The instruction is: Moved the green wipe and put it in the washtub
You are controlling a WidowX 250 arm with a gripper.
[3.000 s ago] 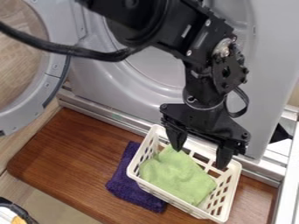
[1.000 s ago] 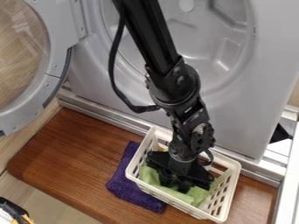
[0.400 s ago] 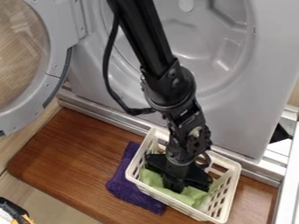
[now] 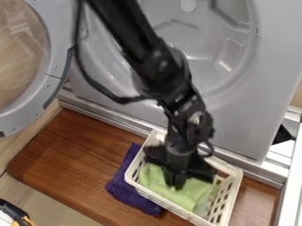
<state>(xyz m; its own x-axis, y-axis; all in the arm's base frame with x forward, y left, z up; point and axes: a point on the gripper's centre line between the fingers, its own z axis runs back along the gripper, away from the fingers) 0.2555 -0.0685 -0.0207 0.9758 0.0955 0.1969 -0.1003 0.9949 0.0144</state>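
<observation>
**End effector point(image 4: 175, 184) closed on the green wipe point(image 4: 198, 194), inside the basket point(image 4: 171, 206)**

The biggest thing on my feed is the grey washer point(image 4: 272, 57), standing across the far side, with its round washtub point(image 4: 203, 46) facing me. Its door point(image 4: 56, 33) hangs open at the far left, a broad grey ring around a see-through middle. Below it, the brown wooden tabletop point(image 4: 70, 145) runs from the left across to the near right.

My black arm point(image 4: 126, 35) comes in from the far edge, left of the middle, passes in front of the washtub and slants down to the basket. A black cable loops out on its left side.

The cream basket, its walls full of slots, sits on the near right part of the tabletop, set at an angle. I have the green wipe inside it, bunched along the bottom. A purple cloth point(image 4: 126, 190) lies folded on the tabletop, up against the basket's left side.

As for my end effector, it points down into the basket with its fingers narrow, pinching the green wipe near its middle.
</observation>
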